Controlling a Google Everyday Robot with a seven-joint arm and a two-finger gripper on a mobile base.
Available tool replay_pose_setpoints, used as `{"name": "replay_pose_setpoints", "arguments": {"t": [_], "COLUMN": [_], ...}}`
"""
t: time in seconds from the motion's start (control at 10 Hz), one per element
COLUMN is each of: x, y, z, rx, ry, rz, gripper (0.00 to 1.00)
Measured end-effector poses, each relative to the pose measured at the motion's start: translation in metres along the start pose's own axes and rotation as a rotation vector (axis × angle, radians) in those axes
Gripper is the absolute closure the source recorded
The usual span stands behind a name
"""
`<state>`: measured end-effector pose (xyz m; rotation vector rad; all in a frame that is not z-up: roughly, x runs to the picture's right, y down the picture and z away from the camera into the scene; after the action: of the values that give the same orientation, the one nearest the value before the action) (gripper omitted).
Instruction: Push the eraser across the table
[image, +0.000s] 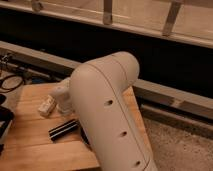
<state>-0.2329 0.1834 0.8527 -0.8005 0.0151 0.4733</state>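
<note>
The eraser, a black oblong block with pale lengthwise stripes, lies at a slant on the light-brown wooden table, near its middle. My white arm fills the centre of the view. Its wrist ends over the table's far left part, where the gripper shows just above the eraser's right end. A dark bowl sits right of the eraser, mostly hidden behind my arm.
Black cables lie beyond the table's far left corner. A dark object stands at the left edge. A grey ledge runs behind the table. Speckled floor lies to the right.
</note>
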Motion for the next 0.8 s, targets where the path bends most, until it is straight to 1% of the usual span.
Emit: {"name": "replay_pose_setpoints", "arguments": {"t": [0.1, 0.2, 0.3, 0.4, 0.7, 0.8], "x": [0.002, 0.000, -0.005, -0.015, -0.017, -0.023], "y": [0.000, 0.001, 0.002, 0.010, 0.016, 0.028], "z": [0.000, 0.000, 0.001, 0.004, 0.005, 0.007], "rx": [0.000, -0.001, -0.004, -0.022, -0.062, -0.099], "ry": [0.002, -0.008, -0.014, -0.016, 0.001, 0.018], "rz": [-0.001, -0.012, -0.034, -0.068, -0.160, -0.240], "gripper": [1.00, 1.00, 1.00, 1.00, 1.00, 0.96]}}
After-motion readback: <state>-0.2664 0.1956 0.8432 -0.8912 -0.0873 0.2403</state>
